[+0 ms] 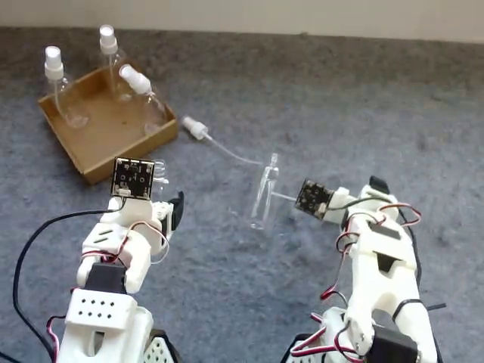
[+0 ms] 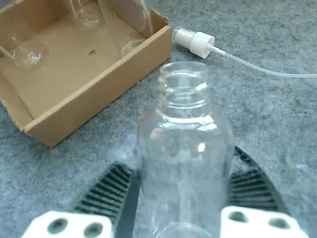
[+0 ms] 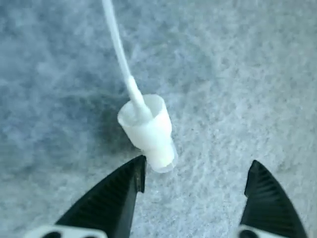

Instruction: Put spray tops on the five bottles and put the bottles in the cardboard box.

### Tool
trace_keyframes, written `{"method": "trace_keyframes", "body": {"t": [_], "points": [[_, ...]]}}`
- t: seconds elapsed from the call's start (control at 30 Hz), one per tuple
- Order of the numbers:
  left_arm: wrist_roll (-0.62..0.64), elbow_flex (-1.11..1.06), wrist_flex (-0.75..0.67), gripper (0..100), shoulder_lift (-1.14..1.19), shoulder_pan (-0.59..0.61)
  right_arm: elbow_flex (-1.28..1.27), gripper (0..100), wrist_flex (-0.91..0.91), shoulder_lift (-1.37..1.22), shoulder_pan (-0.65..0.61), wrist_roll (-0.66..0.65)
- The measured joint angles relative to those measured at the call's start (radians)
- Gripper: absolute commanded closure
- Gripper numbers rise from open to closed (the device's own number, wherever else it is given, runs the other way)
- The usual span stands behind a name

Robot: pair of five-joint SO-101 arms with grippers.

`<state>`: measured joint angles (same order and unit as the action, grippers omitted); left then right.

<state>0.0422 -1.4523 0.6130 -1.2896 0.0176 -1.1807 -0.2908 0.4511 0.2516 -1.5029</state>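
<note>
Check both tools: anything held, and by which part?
Left tool holds the uncapped clear bottle by its body, below the shoulder. Right tool is open and holds nothing; a spray top lies by one fingertip.

Bottle [image 2: 184, 148]: clear plastic, glossy, smooth. Cardboard box [image 2: 99, 94]: brown paperboard, matt. Spray top [image 3: 147, 126]: white plastic, smooth; tube [image 3: 118, 44] translucent. Table covering [image 1: 340, 98]: grey felt-like cloth, rough, fuzzy.

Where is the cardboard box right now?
In the high view the cardboard box sits at the far left of the carpet, beyond the left gripper, with three bottles standing inside and a loose spray top beside it.
</note>
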Motion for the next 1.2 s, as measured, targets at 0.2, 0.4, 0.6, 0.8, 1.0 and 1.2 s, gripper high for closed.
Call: {"method": "trace_keyframes", "body": {"t": [0.2, 0.4, 0.6, 0.8, 1.0, 1.2], "points": [[0.0, 0.0, 0.0, 89, 0.0, 0.0, 0.06, 71.0, 0.0, 0.035, 0.009, 0.222], [0.0, 0.0, 0.0, 89, 0.0, 0.0, 0.074, 71.0, 0.0, 0.186, 0.009, 0.575], [0.0, 0.0, 0.0, 89, 0.0, 0.0, 0.074, 71.0, -0.126, 0.324, 0.009, 0.913], [0.0, 0.0, 0.0, 89, 0.0, 0.0, 0.207, 71.0, -0.537, 0.338, 0.002, 1.194], [0.0, 0.0, 0.0, 89, 0.0, 0.0, 0.46, 71.0, -0.798, 0.166, -0.032, 1.458], [0.0, 0.0, 0.0, 89, 0.0, 0.0, 0.715, 71.0, -0.974, -0.109, -0.049, 1.777]]}}
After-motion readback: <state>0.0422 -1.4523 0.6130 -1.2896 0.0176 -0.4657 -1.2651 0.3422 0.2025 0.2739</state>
